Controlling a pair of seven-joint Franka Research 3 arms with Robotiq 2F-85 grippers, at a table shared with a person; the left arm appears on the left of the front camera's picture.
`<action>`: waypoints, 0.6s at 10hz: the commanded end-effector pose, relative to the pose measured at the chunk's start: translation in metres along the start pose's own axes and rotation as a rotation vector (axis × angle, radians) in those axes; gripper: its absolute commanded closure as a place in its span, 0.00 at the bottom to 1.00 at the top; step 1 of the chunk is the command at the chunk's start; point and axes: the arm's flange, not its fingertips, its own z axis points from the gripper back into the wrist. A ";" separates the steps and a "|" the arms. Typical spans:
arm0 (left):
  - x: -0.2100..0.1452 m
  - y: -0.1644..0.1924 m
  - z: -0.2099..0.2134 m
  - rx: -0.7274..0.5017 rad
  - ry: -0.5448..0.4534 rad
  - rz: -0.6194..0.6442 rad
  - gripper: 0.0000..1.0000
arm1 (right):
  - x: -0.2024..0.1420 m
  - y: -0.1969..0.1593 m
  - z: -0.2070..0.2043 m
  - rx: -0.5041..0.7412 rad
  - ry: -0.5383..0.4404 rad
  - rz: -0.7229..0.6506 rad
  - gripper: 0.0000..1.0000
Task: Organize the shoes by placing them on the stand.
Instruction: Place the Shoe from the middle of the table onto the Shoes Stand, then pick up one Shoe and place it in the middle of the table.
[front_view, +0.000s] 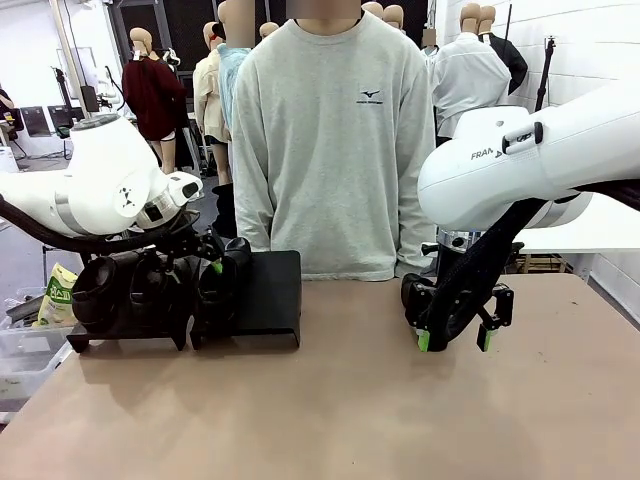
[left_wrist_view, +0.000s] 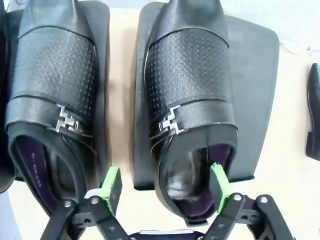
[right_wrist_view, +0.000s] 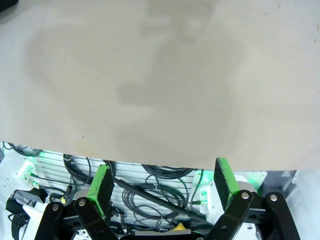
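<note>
Now my left gripper (left_wrist_view: 165, 184) has its fingers spread open around the heel of a black loafer (left_wrist_view: 190, 95), sitting toe-up at 12 o'clock on the black stand (left_wrist_view: 260, 100). My right gripper (right_wrist_view: 162, 186) hangs open over the table (right_wrist_view: 160, 75), holding nothing.

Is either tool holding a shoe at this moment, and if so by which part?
Nothing is held. The left tool stands open astride the heel opening of the shoe on the stand; the right tool is open over bare table.
</note>
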 end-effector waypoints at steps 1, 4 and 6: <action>0.001 0.000 -0.007 -0.003 -0.011 -0.002 0.00 | 0.002 0.003 0.002 0.000 0.000 -0.017 0.00; 0.001 0.000 -0.007 -0.003 -0.011 -0.002 0.00 | 0.002 0.003 0.002 0.000 0.000 -0.017 0.00; 0.001 0.000 -0.007 -0.003 -0.011 -0.002 0.00 | 0.002 0.003 0.002 0.000 0.000 -0.017 0.00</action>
